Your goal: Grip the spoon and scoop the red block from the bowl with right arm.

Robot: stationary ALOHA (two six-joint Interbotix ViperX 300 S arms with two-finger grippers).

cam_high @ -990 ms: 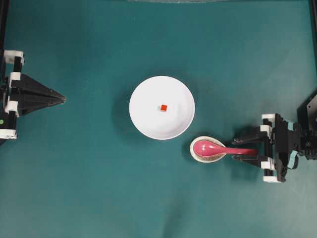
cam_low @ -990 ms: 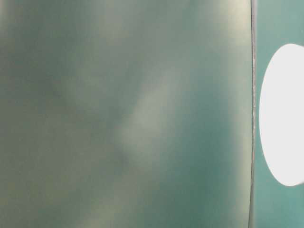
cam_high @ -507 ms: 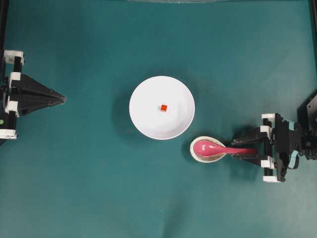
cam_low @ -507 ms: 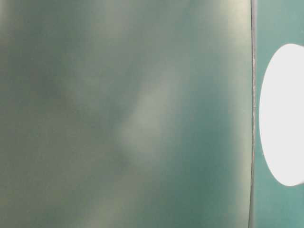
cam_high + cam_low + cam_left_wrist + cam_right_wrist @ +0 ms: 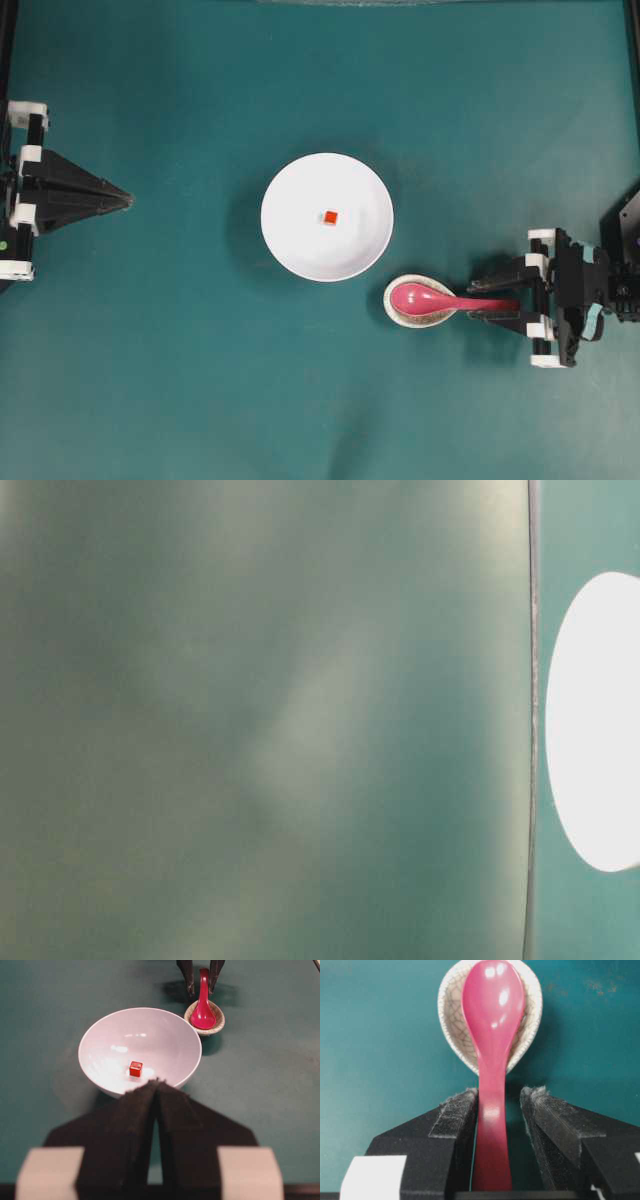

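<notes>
Currently, your right gripper [image 5: 499,1110] straddles the spoon [image 5: 492,1045] handle, jaws apart, left pad touching, right pad clear. Spoon scoop rests in the speckled dish [image 5: 451,1015]; the red block [image 5: 330,217] sits in the bowl [image 5: 290,190].

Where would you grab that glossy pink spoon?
By its straight handle, coming from the handle's free end. The glossy pink spoon has its scoop resting in the small speckled dish, so only the handle juts out, and the right pincer already straddles it.
</notes>
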